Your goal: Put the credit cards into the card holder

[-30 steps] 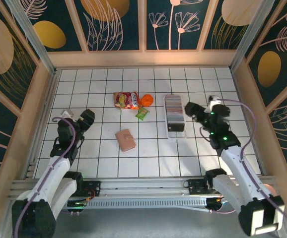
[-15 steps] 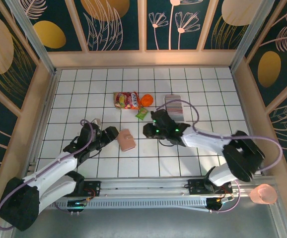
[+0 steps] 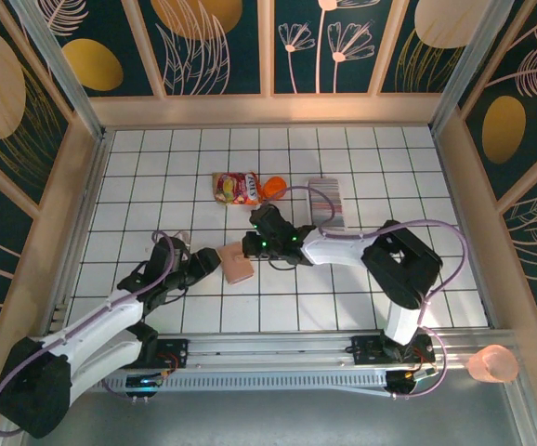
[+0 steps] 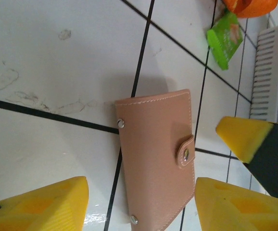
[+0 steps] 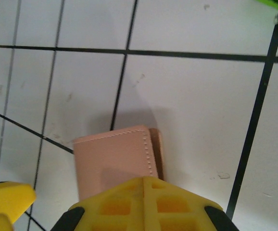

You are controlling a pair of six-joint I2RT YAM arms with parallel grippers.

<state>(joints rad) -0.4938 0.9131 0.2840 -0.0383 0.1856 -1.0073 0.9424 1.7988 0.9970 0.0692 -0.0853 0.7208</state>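
Note:
The salmon-pink card holder lies closed on the tiled floor, its snap tab fastened. My left gripper is open, with one yellow finger on each side of the card holder and not touching it. From the other side, my right gripper is shut, and its joined tips are over the card holder near the tab edge, with nothing between them. The credit cards stand as a striped row in a white tray at the back right.
A colourful snack packet and an orange item lie behind the card holder. A green packet lies between them and the card holder. Wooden walls enclose the floor; a pink cup sits outside at the front right.
Both arms have swung in from the sides to the card holder. The right gripper has shut. The left gripper's fingers have narrowed but stay apart.

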